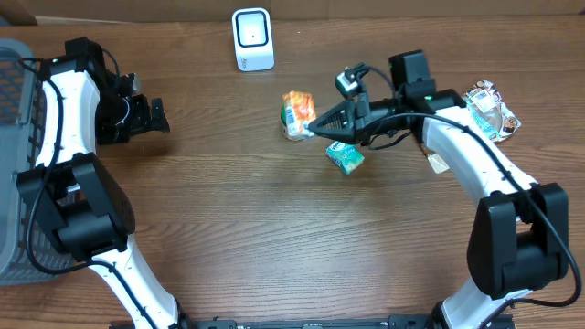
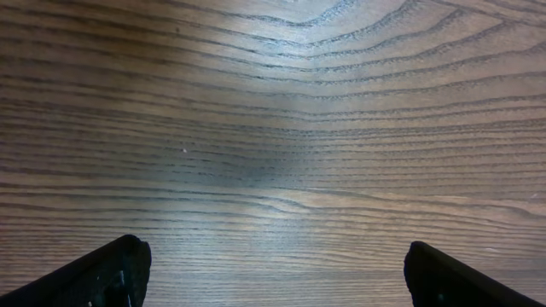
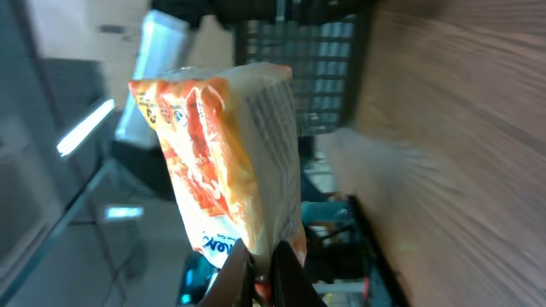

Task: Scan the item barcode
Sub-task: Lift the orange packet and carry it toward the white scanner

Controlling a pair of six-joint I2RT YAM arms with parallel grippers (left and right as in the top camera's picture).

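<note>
Our right gripper (image 1: 315, 127) has its two fingers pressed tight on one edge of the orange snack packet (image 1: 297, 112). From above, we see the packet a bit right of the middle of the table (image 1: 274, 238). The white scanner (image 1: 252, 38) stands at the far edge, to the left of the packet and apart from it. A small green packet (image 1: 345, 157) lies on the wood just near the gripper. A clear shiny wrapper (image 1: 492, 110) lies over at the right. Our left gripper (image 1: 151, 114) is at the left side, its fingers spread wide with nothing in them. A gray basket (image 1: 14, 137) sits at the left edge.

From the left wrist, we see bare brown wood. The left gripper (image 2: 273, 277) shows only two dark fingertips (image 2: 107, 273) at the bottom corners, far apart.

From the right wrist, the orange snack packet (image 3: 226, 153) fills the middle. The right gripper (image 3: 263, 277) pinches its bottom edge. Small print runs down the packet's white side, but it is too blurry for us to read. The table (image 3: 461, 153) is on the right of this picture, with a gap between it and the packet. The bars of the gray basket (image 3: 328, 60) show behind.
</note>
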